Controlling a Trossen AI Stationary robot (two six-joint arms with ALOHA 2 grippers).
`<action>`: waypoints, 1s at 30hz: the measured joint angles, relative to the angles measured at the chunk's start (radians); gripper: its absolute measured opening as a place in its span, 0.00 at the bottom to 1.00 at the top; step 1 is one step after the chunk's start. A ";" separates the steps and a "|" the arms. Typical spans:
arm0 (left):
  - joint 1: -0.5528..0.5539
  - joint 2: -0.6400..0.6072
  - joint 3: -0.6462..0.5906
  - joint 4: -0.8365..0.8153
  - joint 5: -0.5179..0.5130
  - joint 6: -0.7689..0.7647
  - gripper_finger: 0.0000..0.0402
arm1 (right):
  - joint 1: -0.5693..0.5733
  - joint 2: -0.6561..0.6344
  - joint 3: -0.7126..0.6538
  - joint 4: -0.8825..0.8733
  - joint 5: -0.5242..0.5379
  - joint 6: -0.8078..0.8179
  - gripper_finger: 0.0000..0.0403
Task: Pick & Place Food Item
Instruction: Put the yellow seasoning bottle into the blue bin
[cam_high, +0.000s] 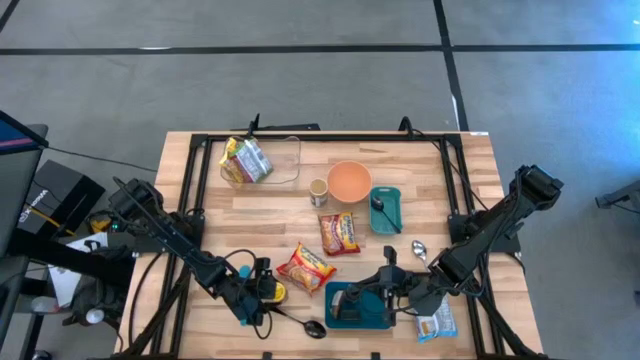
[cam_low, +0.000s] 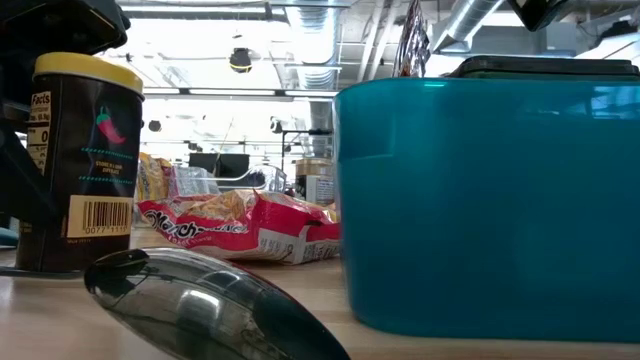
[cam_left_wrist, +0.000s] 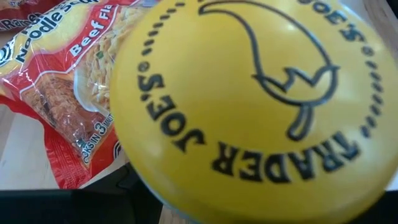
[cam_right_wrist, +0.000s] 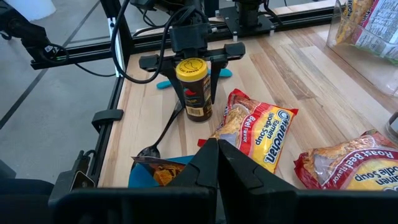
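I count two ramen packs (cam_high: 306, 267) in the middle, one spice jar (cam_high: 270, 291) at 7 o'clock, two teal trays (cam_high: 386, 209), one orange bowl (cam_high: 349, 181), one small cup (cam_high: 318, 192), three spoons (cam_high: 419, 249), and one clear tub (cam_high: 283, 160) at 11 o'clock.

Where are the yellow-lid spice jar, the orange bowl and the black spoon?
spice jar (cam_right_wrist: 198, 93): right wrist view, on its dark label.
orange bowl (cam_high: 349, 181): high view, on its inside.
black spoon (cam_low: 195, 295): low view, on its bowl.
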 joint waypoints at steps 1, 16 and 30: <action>0.000 0.000 0.000 0.000 0.000 0.000 0.58 | 0.000 0.000 0.000 0.000 0.000 0.000 0.00; 0.000 0.000 0.000 0.000 0.000 0.000 0.55 | 0.000 0.000 0.000 0.000 0.000 0.000 0.00; 0.000 0.000 0.000 0.000 0.000 0.000 0.56 | 0.000 0.000 0.000 0.000 0.000 0.000 0.00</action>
